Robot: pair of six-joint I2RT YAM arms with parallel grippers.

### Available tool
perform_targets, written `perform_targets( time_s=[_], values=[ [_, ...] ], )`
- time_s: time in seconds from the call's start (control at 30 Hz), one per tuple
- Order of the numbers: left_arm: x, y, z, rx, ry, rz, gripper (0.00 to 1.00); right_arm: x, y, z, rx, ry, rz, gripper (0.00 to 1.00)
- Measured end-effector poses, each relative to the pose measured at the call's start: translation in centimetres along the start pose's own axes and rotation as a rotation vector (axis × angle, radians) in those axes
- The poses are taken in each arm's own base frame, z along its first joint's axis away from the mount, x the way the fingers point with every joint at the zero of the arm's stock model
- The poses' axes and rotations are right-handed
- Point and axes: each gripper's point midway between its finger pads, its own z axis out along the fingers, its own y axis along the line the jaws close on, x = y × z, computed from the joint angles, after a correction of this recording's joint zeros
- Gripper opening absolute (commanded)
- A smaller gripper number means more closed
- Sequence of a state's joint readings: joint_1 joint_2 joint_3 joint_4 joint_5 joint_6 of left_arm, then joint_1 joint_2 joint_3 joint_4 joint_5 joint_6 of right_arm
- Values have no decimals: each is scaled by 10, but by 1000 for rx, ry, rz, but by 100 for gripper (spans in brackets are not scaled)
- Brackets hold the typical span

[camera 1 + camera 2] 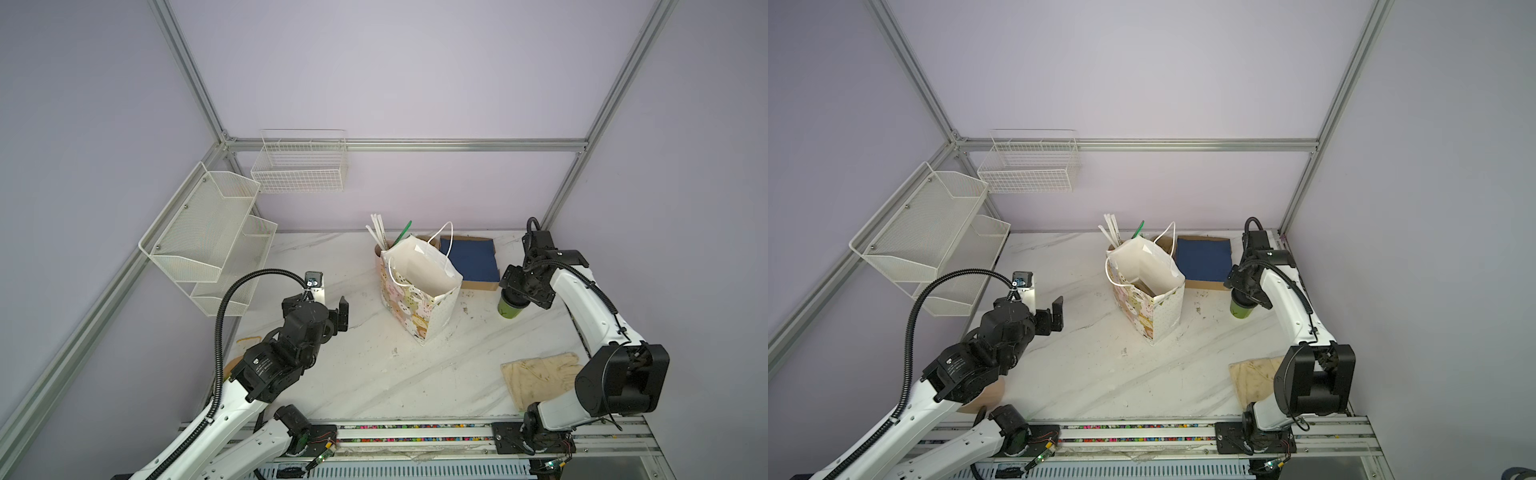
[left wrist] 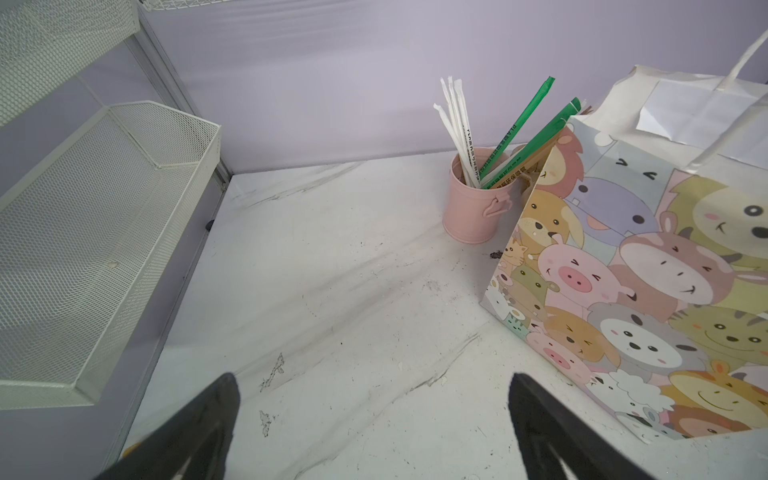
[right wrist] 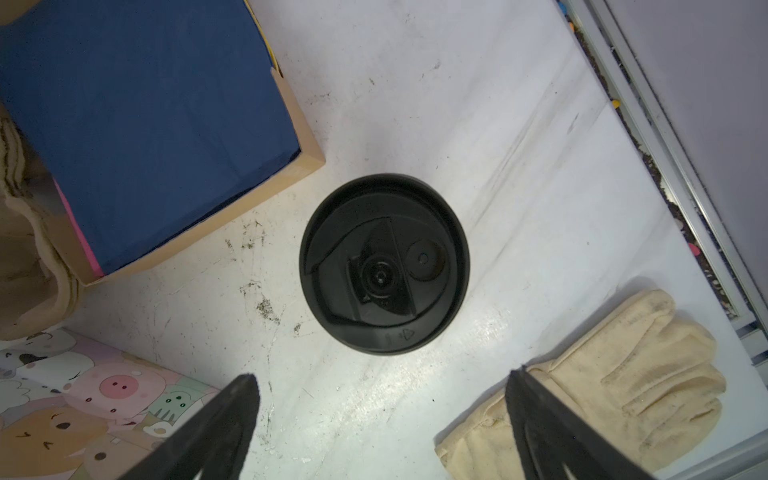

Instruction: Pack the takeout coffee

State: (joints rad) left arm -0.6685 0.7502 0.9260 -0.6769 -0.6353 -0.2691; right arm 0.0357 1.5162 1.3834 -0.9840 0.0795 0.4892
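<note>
The takeout coffee (image 1: pixel 512 309) (image 1: pixel 1241 311) is an olive-green paper cup with a black lid (image 3: pixel 384 264). It stands upright on the marble table, right of the cartoon-animal paper bag (image 1: pixel 419 299) (image 1: pixel 1152 305) (image 3: pixel 83 399). My right gripper (image 1: pixel 516 296) (image 1: pixel 1245 296) (image 3: pixel 380 390) hovers just above the cup, pointing down, open and empty, not touching the lid. The bag stands open. My left gripper (image 1: pixel 332 309) (image 1: pixel 1052 313) (image 2: pixel 374 390) is open and empty over bare table, left of the bag (image 2: pixel 644 270).
A pink mug with straws (image 2: pixel 473 208) stands behind the bag. A cardboard box of blue napkins (image 1: pixel 471 257) (image 3: pixel 137 124) lies beyond the cup. A cream glove (image 1: pixel 536 376) (image 3: pixel 615 382) lies front right. White mesh shelves (image 1: pixel 208 232) and a wire basket (image 1: pixel 299 166) hang at the left.
</note>
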Motion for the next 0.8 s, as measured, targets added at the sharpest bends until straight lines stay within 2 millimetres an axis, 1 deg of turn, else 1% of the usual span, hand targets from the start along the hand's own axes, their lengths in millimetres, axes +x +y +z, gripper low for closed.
perform_targets(
  time_s=[0.17,0.37,0.47,0.53,0.6,0.8],
  values=[
    [0,0,0,0,1,1,100,-3,0,2,-17,10,18,97],
    [0,0,0,0,1,1,100,-14,9,-10,-60,-13,55,97],
    [0,0,0,-1,1,1,100,-14,12,-14,-74,2,60,97],
    [0,0,0,-1,1,1,100,-13,15,-13,-79,25,57,97],
    [1,0,0,-1,3,2,100,-9,16,-7,-72,62,52,97],
    [2,-1,2,-3,10,8,100,4,9,9,-23,147,52,97]
  ],
)
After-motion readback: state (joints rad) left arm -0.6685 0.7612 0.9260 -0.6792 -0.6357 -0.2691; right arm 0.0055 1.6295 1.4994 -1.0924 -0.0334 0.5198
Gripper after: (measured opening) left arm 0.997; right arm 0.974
